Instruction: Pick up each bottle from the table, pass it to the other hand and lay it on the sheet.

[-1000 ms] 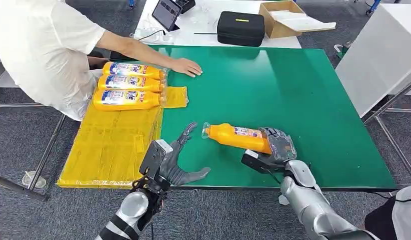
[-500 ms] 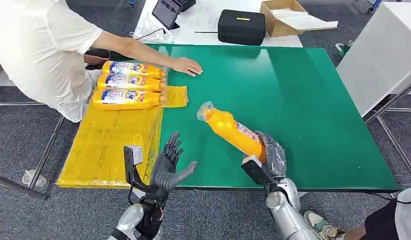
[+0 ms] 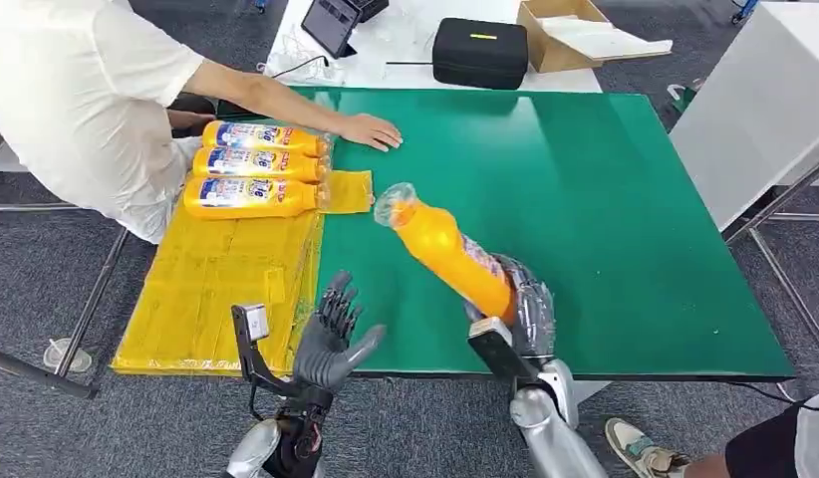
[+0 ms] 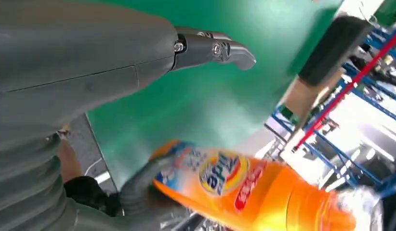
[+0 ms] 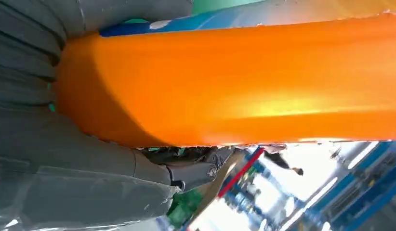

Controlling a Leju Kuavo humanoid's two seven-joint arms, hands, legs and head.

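Above the near edge of the green-topped desk (image 3: 605, 219), item held: one orange plastic bottle with a printed label and a clear film-wrapped cap (image 3: 447, 251), lifted off the surface and tilted, cap end up and away from the robot, base seated in the right hand (image 3: 520, 309). Right hand's fingers (image 3: 530, 299): clamped round the lower body of the bottle; the right wrist view shows the orange wall pressed against the grey palm.

Left hand (image 3: 331, 337): beside the bottle and apart from it, palm raised, fingers spread, holding nothing. The left wrist view shows the labelled side of the bottle just across from the thumb (image 4: 213, 48), not touching.

Yellow plastic sheet (image 3: 226, 289): draped over the desk's left part, beyond the left hand's fingers. Three matching orange bottles (image 3: 251, 164) lie on its far end, side by side. A person's hand (image 3: 371, 131) rests on the green surface just past them.

Step in hand, as judged: pick-up done; hand-over not yet made.

Next move calls for: bringing the bottle's upper body between the left hand's spread fingers, closing them firmly on it before the right hand lets go, then laying the bottle on the sheet nearer than the three already placed.
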